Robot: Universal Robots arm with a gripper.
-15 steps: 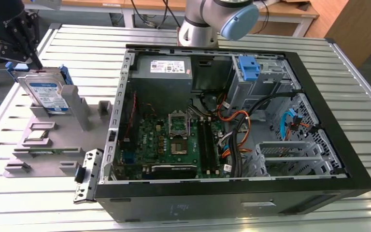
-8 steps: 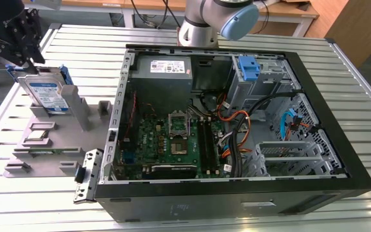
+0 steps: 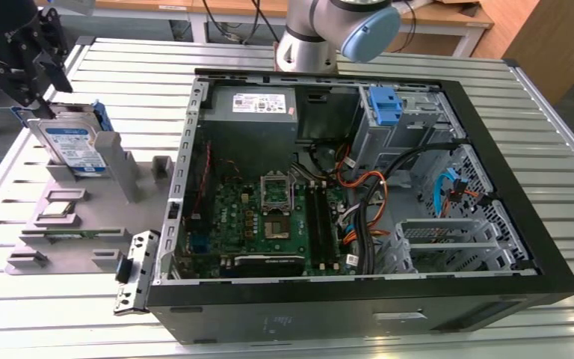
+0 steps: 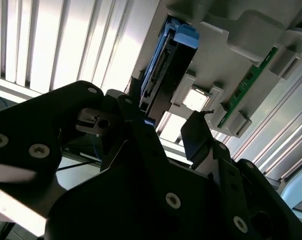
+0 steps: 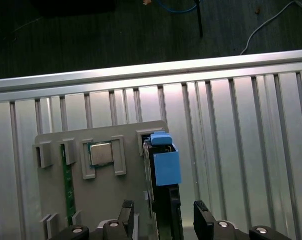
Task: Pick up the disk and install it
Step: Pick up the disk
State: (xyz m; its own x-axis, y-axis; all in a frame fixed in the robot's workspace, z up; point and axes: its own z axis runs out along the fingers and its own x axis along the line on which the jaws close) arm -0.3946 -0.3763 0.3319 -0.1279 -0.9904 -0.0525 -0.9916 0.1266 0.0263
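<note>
Silver with a blue frame, the disk (image 3: 74, 148) stands on its edge in a slot of the grey holder (image 3: 98, 224). You can see it at the exterior view's left, outside the computer case (image 3: 541, 258). Its white-and-blue label faces the exterior camera. In the first wrist view you look down on the disk's thin top edge and its blue end handle (image 5: 166, 165).

Your gripper (image 3: 39, 84) hangs just above the top of the disk. In the first wrist view the gripper (image 5: 163, 212) has its two black fingers (image 5: 125, 215) spread apart, one on each side of the disk, with a gap on both sides. It holds nothing. In the second wrist view the gripper (image 4: 166, 132) points at the disk (image 4: 158, 80) from close by.

Beside the disk in the same holder lie a small square chip (image 5: 100, 153) and a thin green board (image 5: 68, 185) set on its edge. The holder sits on a table of long metal slats (image 3: 57, 321).

The case lies open with its green main board (image 3: 267, 221) showing. A blue bracket (image 3: 385, 105) sits on top of the grey metal cage at the far side of the case. The arm's base (image 3: 307, 45) stands behind the case.
</note>
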